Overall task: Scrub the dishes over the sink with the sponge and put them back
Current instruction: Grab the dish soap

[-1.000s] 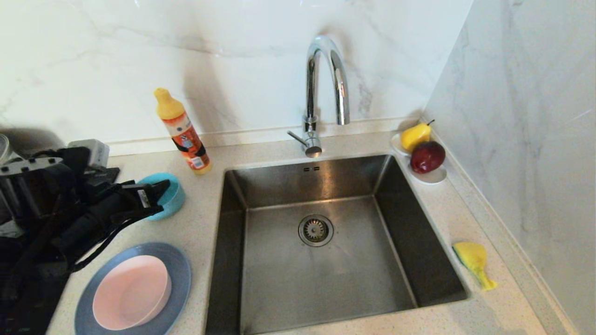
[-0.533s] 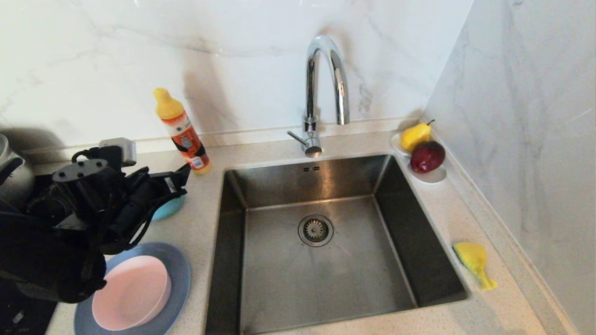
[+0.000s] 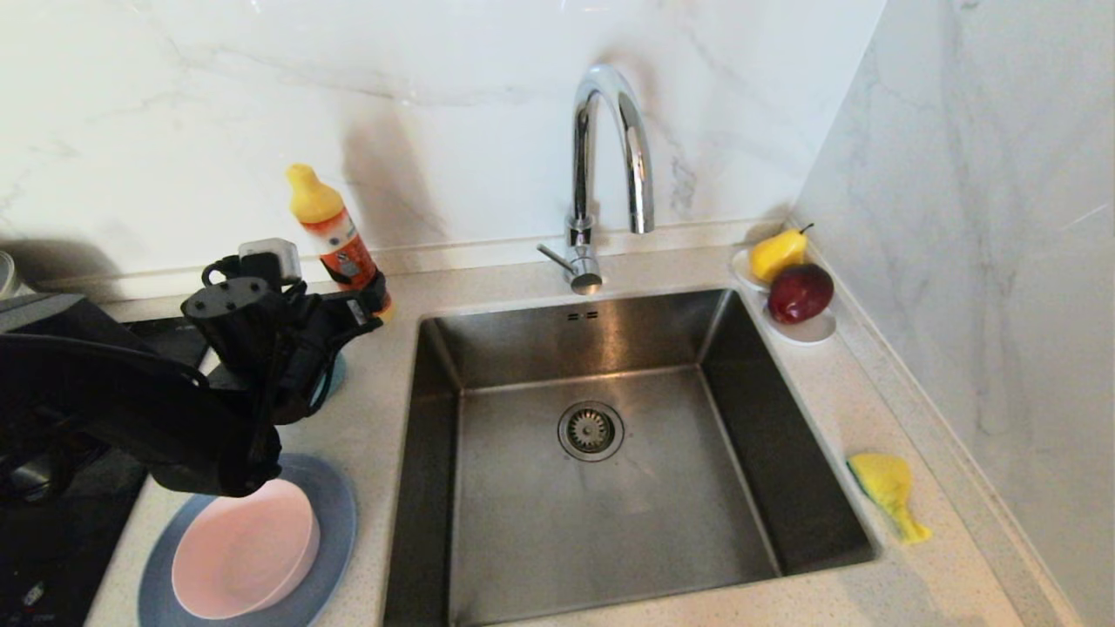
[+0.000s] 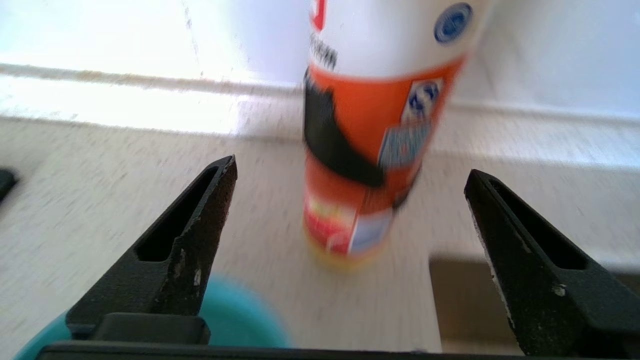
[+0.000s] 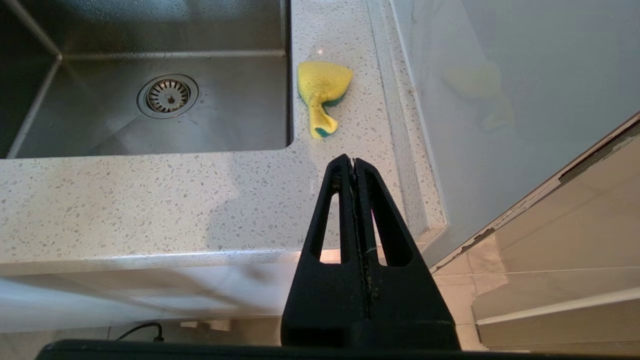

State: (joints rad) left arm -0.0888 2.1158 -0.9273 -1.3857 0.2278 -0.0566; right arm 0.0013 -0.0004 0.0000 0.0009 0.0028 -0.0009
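On the counter left of the sink (image 3: 610,522), the pale pink bowl (image 3: 244,549) sits in the grey-blue plate (image 3: 335,514). Behind them the teal bowl (image 3: 335,376) is mostly hidden under my left arm; its rim (image 4: 235,320) shows below the fingers. My left gripper (image 3: 368,311) hovers over it, open and empty (image 4: 350,169), pointing at the orange bottle (image 4: 370,150). The yellow sponge (image 3: 884,488) lies on the counter right of the sink (image 5: 322,85). My right gripper (image 5: 353,161) is shut and empty, parked off the counter's front edge.
The yellow-capped orange bottle (image 3: 335,235) stands near the back wall just beyond the left gripper. A chrome tap (image 3: 601,157) arches over the sink. A white saucer (image 3: 806,331) with pear and apple sits at the back right corner. A marble wall closes the right side.
My left arm has swung right and toward the back wall, from beside the teal bowl to above it, close to the bottle. Its jaws have spread wider. Dishes and sponge have not moved.
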